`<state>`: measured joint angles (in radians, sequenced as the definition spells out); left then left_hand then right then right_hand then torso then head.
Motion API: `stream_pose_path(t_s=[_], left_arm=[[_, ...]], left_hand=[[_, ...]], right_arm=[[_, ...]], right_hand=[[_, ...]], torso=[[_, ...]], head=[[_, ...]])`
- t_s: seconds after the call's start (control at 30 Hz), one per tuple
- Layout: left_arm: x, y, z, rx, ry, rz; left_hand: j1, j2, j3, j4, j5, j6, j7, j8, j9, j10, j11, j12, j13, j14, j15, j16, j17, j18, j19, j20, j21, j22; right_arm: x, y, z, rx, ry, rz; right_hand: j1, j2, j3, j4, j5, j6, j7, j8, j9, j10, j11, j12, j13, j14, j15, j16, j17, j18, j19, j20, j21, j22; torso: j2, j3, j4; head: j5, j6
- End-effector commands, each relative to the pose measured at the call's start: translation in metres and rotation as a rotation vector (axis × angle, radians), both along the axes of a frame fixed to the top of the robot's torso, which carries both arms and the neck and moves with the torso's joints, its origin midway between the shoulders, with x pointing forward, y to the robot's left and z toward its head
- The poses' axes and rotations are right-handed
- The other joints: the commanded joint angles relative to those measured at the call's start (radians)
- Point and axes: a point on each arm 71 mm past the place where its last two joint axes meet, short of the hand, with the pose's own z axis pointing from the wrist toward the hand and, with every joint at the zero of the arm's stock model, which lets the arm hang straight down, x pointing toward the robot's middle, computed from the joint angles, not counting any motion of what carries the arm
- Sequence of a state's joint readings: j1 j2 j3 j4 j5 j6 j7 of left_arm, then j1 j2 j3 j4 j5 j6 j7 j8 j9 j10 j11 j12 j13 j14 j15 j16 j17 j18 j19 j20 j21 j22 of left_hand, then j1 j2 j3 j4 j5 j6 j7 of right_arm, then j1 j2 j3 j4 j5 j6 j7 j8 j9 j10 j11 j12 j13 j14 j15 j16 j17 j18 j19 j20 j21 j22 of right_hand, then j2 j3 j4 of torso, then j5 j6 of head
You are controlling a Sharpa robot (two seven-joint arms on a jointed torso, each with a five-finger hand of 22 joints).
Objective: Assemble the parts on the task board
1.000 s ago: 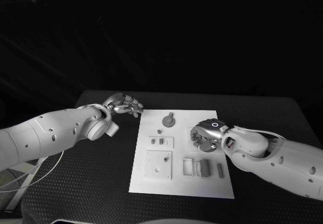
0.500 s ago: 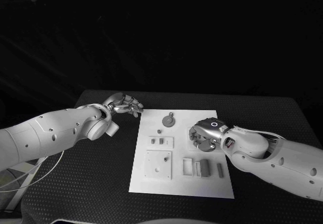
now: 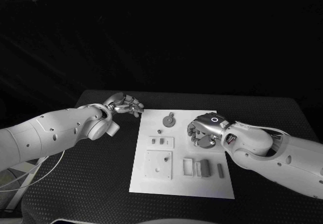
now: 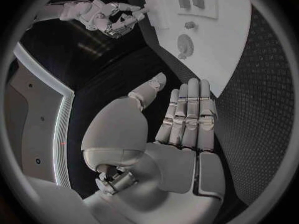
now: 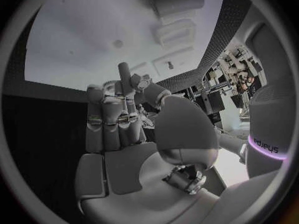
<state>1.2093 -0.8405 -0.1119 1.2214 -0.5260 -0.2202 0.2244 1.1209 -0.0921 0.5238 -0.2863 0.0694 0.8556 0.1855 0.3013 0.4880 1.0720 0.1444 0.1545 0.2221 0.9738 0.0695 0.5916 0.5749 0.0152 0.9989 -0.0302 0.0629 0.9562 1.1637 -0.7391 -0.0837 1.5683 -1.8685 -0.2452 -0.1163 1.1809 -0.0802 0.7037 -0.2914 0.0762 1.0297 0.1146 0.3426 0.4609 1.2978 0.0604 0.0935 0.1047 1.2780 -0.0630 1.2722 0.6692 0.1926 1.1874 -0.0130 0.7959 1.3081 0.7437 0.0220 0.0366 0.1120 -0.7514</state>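
- Head view: the task board [image 3: 180, 184] lies in the middle of the table [image 3: 101, 196], long side running from near edge to far edge. A round part [image 3: 169, 121] lies flat near the board's far edge. A small plate with two pegs [image 3: 161, 141] and a larger square plate [image 3: 158, 164] sit along the board's left side, and a thick cylinder and a thin rod lie beside open trays toward its near right corner.
- The left hand [image 3: 125, 104] hangs off the board's far left corner, fingers curled loosely, nothing in them.
- The right hand [image 3: 203, 133] hovers over the board's right side. Whether it holds a part I cannot tell here.
- Left wrist view: the left hand's fingers [image 4: 189, 115] lie straight and together, empty, and the board's far end with the round part is beyond them.
- Right wrist view: the right hand's fingers [image 5: 115, 122] are folded toward the thumb. A small piece may be pinched there, but that stays unclear.
- Judgement: assembly looks partly done, with the cylinder, the rod and the round part loose, still to be fitted.
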Motion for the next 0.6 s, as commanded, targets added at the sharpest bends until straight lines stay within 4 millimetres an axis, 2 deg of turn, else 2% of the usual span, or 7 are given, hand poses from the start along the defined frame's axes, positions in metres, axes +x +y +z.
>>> stream_pose_path(t_s=[0.03,0.2,0.37,0.47,0.6], left_arm=[[0.000,-0.003,0.001,-0.011,0.000,-0.014],[0.000,-0.003,0.001,-0.011,0.000,-0.014],[0.000,-0.005,0.001,-0.013,0.000,-0.018],[0.000,-0.008,0.001,-0.015,-0.001,-0.022],[0.001,-0.008,0.001,-0.015,-0.001,-0.021]], left_hand=[[-0.010,0.003,-0.004,0.002,-0.002,-0.009,-0.001,0.003,-0.002,-0.005,0.000,0.007,-0.002,0.005,0.001,-0.004,0.001,0.009,0.002,0.002,0.006,-0.001],[-0.010,0.002,-0.005,0.001,-0.002,-0.009,-0.001,0.004,-0.002,-0.005,0.000,0.007,-0.002,0.005,0.001,-0.005,0.002,0.009,0.002,0.002,0.006,-0.001],[-0.010,0.002,-0.005,0.001,-0.002,-0.009,-0.001,0.004,-0.002,-0.005,0.000,0.007,-0.002,0.005,0.001,-0.005,0.002,0.009,0.001,0.002,0.006,-0.002],[-0.010,0.003,-0.005,0.001,-0.002,-0.009,-0.001,0.004,-0.002,-0.005,0.000,0.007,-0.002,0.005,0.001,-0.005,0.002,0.009,0.001,0.002,0.006,-0.002],[-0.010,0.003,-0.005,0.001,-0.002,-0.009,-0.001,0.004,-0.002,-0.006,0.000,0.007,-0.002,0.005,0.001,-0.006,0.002,0.009,0.001,0.002,0.006,-0.002]], right_arm=[[-0.005,0.006,0.004,0.000,0.004,0.017],[-0.013,0.021,0.007,0.026,0.016,0.060],[-0.022,0.046,0.009,0.050,0.028,0.120],[-0.031,0.061,0.004,0.063,0.043,0.155],[-0.043,0.080,-0.006,0.077,0.067,0.202]], right_hand=[[0.010,0.016,0.006,0.002,0.004,0.005,0.000,0.002,0.002,0.073,-0.021,0.023,0.054,-0.001,-0.010,0.006,0.002,0.069,0.014,-0.011,0.005,0.021],[0.009,0.016,0.006,0.002,0.004,0.005,0.000,0.002,0.002,0.073,-0.022,0.023,0.055,-0.001,-0.010,0.006,0.002,0.069,0.014,-0.011,0.005,0.021],[0.009,0.016,0.006,0.002,0.004,0.004,0.000,0.002,0.002,0.073,-0.022,0.023,0.055,-0.001,-0.010,0.006,0.002,0.069,0.014,-0.011,0.006,0.021],[0.009,0.017,0.006,0.002,0.004,0.004,0.000,0.002,0.002,0.073,-0.022,0.022,0.056,-0.001,-0.010,0.005,0.002,0.069,0.014,-0.011,0.006,0.021],[0.009,0.018,0.007,0.001,0.004,0.004,0.000,0.002,0.002,0.073,-0.022,0.022,0.056,-0.002,-0.010,0.005,0.002,0.069,0.014,-0.011,0.006,0.021]], torso=[[0.000,-0.0003,-0.0005],[0.000,0.0003,-0.0002],[0.001,0.0016,-0.0027],[0.000,0.0002,-0.0023],[0.000,0.0009,-0.0012]], head=[[0.000,0.001],[0.003,0.003],[0.008,0.004],[0.008,0.005],[0.016,0.004]])
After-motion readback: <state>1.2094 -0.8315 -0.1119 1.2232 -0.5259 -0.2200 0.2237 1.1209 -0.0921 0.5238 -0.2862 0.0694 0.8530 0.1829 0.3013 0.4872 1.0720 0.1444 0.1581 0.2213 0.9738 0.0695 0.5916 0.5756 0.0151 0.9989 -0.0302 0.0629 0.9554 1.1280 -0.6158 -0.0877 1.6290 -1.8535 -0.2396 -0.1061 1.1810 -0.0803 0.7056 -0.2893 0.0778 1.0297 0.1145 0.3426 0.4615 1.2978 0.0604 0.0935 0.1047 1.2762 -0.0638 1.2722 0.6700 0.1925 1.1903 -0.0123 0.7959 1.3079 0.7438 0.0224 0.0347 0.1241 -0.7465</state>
